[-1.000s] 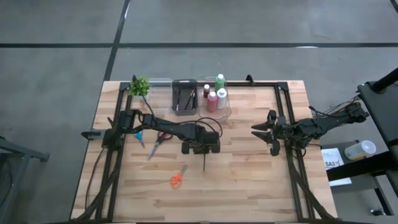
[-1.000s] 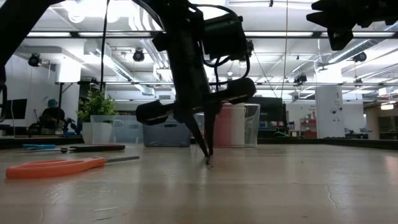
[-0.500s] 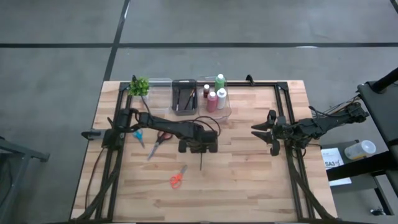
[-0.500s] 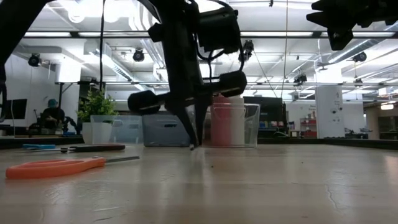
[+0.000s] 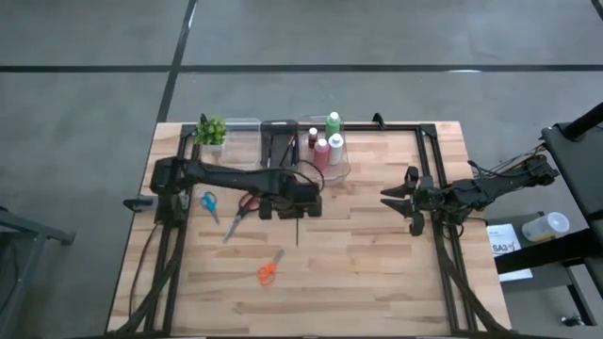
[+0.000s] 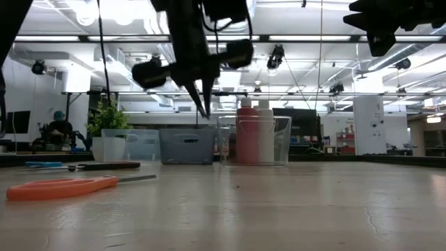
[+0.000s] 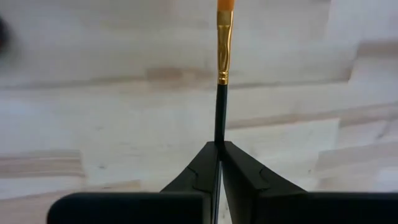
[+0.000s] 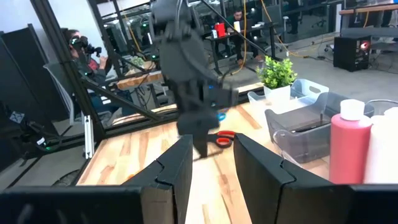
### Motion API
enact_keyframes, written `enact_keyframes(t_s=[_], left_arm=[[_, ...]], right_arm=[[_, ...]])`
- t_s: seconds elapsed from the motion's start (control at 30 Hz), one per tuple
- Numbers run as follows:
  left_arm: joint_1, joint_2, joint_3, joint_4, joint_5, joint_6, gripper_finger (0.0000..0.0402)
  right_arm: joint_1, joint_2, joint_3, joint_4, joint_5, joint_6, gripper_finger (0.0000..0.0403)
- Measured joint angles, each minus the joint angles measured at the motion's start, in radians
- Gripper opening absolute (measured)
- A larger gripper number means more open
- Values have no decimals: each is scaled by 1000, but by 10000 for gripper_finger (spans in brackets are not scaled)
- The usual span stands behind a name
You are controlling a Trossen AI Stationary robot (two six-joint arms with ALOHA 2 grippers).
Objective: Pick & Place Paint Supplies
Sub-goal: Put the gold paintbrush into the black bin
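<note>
Because the left hand pinches only the thin handle of the brush above the table, a twist could slip it free, while the right hand waits half open.

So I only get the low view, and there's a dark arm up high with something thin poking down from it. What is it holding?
Observer: A paintbrush. The left wrist view shows a black handle, a gold ferrule and an orange tip, pinched in the left gripper.
Operator: Where over the table is it?
Observer: From above, the left gripper is near the table's middle, close to the dark bin.
Operator: And the other arm?
Observer: The right gripper hangs at the table's right side, open and empty.
</note>
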Motion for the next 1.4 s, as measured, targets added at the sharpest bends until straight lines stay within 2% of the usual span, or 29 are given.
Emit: enact_keyframes(t_s=[0.23,0.43,0.53,0.73,0.97,1.13,1.4], left_arm=[[69,-132,0,-123,-78,19,25],[182,-236,0,-206,-129,65,25],[252,-269,1,-211,-145,194,25],[378,-270,1,-200,-151,391,25],[480,-257,1,-69,-151,550,25],[553,-257,1,9,-161,607,25],[642,-250,1,30,-162,632,25]], right_arm=[[0,0,0,0,0,0,116],[0,0,0,0,0,0,116],[0,0,0,0,0,0,116],[0,0,0,0,0,0,116],[0,0,0,0,0,0,116],[0,0,0,0,0,0,116],[0,0,0,0,0,0,116]])
